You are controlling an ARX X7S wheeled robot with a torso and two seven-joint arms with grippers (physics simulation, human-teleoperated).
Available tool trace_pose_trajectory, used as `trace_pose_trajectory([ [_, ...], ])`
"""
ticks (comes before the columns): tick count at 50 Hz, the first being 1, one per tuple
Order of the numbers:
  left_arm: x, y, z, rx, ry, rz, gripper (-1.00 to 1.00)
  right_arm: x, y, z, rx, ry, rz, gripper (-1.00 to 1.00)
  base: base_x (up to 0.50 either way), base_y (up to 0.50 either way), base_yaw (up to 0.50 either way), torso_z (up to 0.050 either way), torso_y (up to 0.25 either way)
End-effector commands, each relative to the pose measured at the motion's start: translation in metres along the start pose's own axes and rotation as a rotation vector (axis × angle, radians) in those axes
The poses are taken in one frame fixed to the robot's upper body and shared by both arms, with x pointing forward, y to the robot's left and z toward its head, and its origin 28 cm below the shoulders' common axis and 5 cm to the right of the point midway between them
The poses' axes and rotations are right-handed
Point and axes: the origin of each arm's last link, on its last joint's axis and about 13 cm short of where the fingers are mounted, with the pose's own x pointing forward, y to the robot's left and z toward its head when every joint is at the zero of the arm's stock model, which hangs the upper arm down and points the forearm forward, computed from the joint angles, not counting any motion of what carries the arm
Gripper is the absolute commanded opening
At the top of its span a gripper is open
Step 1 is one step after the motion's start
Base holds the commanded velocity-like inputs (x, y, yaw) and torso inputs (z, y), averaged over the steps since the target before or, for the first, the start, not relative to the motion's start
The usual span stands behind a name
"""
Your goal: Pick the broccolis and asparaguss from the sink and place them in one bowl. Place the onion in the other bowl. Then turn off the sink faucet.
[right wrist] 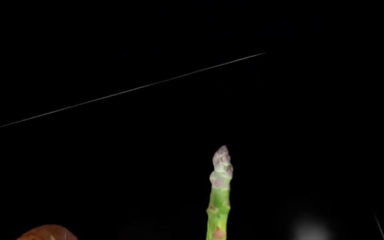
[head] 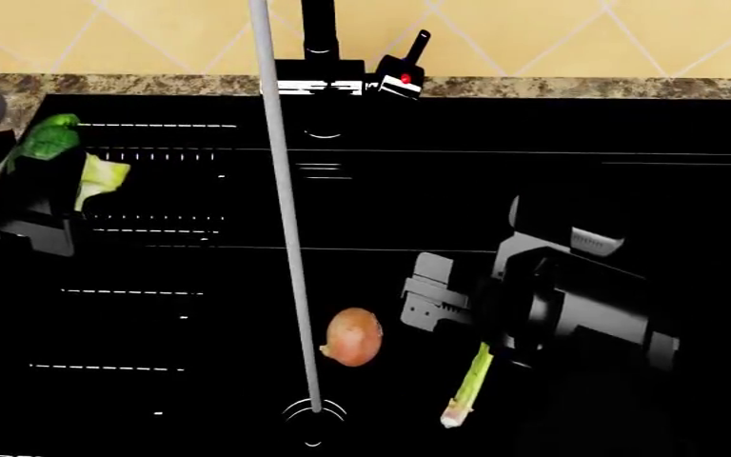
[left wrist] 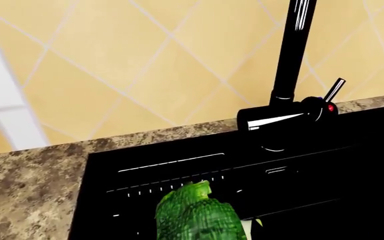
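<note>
A green broccoli [head: 52, 137] with a pale stem hangs over the left side of the black sink [head: 670, 190]. My left gripper [head: 38, 195] is shut on the broccoli [left wrist: 195, 216], whose head fills the space between the jaws in the left wrist view. An onion [head: 353, 336] lies on the sink floor near the drain. One asparagus [head: 466, 388] lies to its right, its upper part hidden under my right gripper [head: 426, 295]. That gripper hovers low above it and looks open. The asparagus [right wrist: 219, 195] tip and the onion [right wrist: 45, 233] show in the right wrist view. The bowls are out of view.
The black faucet [head: 321, 57] stands at the sink's back rim, its lever with a red dot [head: 406, 69] tilted up. A thin stream of water [head: 286, 228] runs down to the drain [head: 313, 415]. Speckled stone counter [left wrist: 25, 190] and yellow tiles border the sink.
</note>
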Motion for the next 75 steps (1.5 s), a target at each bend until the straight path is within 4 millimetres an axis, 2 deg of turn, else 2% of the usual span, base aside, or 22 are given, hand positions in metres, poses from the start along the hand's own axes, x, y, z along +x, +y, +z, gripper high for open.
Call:
trace_pose_trajectory([
  [1,-0.003,0.001,0.005,-0.016,-0.023,-0.004,-1.0,0.003,0.0,-0.002,0.024,0.004,0.018,1.0,0.0,0.0,0.0,0.0,0.0],
  [14,-0.003,0.002,0.015,-0.023,-0.065,0.018,-1.0,-0.001,-0.003,0.005,0.036,-0.023,0.022,1.0,0.0,0.0,0.0,0.0,0.0],
  [36,-0.011,0.004,0.023,-0.015,-0.099,0.032,-1.0,0.001,-0.002,0.003,0.034,-0.029,0.021,1.0,0.0,0.0,0.0,0.0,0.0],
  [46,-0.013,0.007,0.03,-0.028,-0.115,0.045,-1.0,-0.002,-0.002,0.008,0.015,-0.04,-0.005,1.0,0.0,0.0,0.0,0.007,-0.111],
  [52,-0.015,0.007,0.03,-0.026,-0.12,0.044,-1.0,0.005,-0.008,-0.003,0.016,-0.018,-0.023,1.0,0.0,0.0,0.0,0.007,-0.096],
  [75,-0.017,0.007,0.035,-0.027,-0.132,0.049,-1.0,0.006,-0.01,-0.005,0.011,-0.011,-0.028,1.0,0.0,0.0,0.0,0.007,-0.097],
])
